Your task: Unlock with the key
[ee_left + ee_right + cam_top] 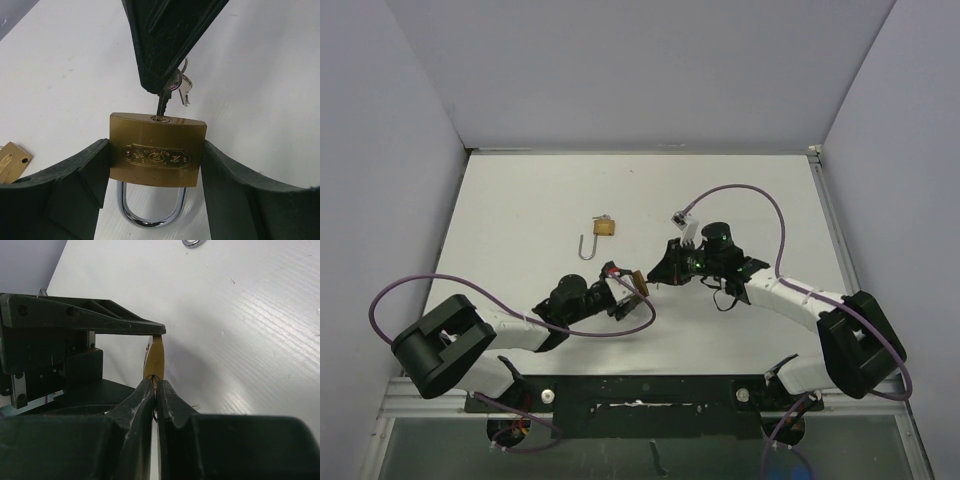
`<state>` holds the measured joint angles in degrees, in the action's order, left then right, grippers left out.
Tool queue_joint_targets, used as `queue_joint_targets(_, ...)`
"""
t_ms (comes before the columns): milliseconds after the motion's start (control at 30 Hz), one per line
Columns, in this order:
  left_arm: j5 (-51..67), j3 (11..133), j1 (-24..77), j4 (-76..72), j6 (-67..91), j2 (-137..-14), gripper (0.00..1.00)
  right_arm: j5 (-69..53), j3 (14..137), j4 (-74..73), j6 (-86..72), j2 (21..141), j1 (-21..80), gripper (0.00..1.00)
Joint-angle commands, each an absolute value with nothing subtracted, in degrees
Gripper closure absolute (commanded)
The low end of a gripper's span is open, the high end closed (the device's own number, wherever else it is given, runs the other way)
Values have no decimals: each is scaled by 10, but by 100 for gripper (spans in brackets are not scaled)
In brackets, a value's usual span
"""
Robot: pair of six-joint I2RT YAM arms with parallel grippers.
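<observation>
Right gripper pinches shut on the key, its blade only part-way into the brass padlock. Left gripper clamps the padlock's sides, shackle toward its palm and keyhole facing the key. The key's long axis runs gripper to gripper. Left arm and right arm reach inward, low over the table, meeting mid-table.

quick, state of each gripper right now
left gripper: closed on the padlock, gripping its sides
right gripper: closed on the key, which is only part-way into the padlock's keyhole
</observation>
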<state>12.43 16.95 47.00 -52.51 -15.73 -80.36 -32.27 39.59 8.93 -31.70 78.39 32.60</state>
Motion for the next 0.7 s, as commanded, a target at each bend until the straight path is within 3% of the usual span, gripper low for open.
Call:
queue_joint_targets(0,139,198,469,-619,-167,-779,100,-314,420,98,-304,789,337,100)
queue_joint_targets(667,127,284,470,-529,-134,-791,100,-285,432,81,-286,800,351,100)
